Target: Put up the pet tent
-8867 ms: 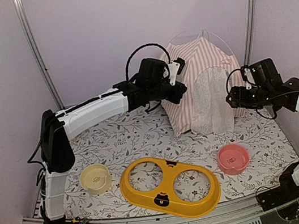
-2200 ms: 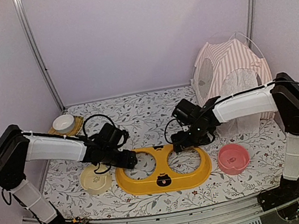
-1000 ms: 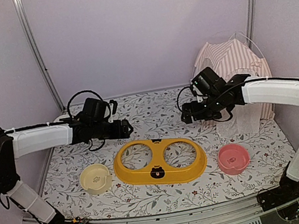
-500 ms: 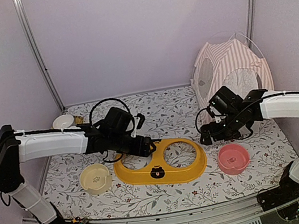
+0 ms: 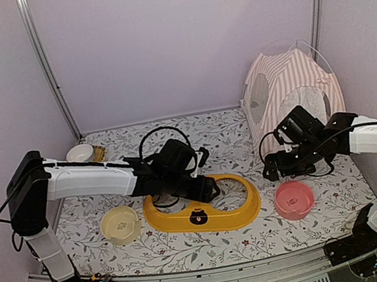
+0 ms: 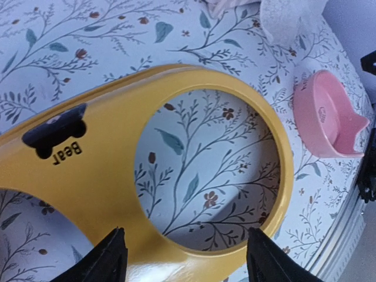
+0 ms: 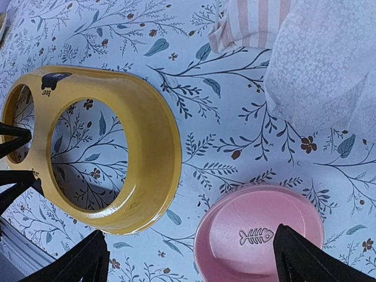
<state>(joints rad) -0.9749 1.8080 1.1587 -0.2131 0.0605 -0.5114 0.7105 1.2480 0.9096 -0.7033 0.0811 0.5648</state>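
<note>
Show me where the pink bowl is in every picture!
Top external: the pink bowl sits near the front right of the table, just right of the yellow stand.
Left wrist: it is at the right edge, past the yellow stand.
Right wrist: it is at the bottom, right of the middle, with a fish drawing showing inside.
Shared landmark: the yellow stand with round holes lies beside the bowl in all three views.

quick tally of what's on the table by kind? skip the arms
bowls: 3 (cream bowl, pink bowl, white bowl)
yellow two-hole bowl stand: 1
pet tent: 1
brown mat, only a corner showing: 1
Total: 6
</note>
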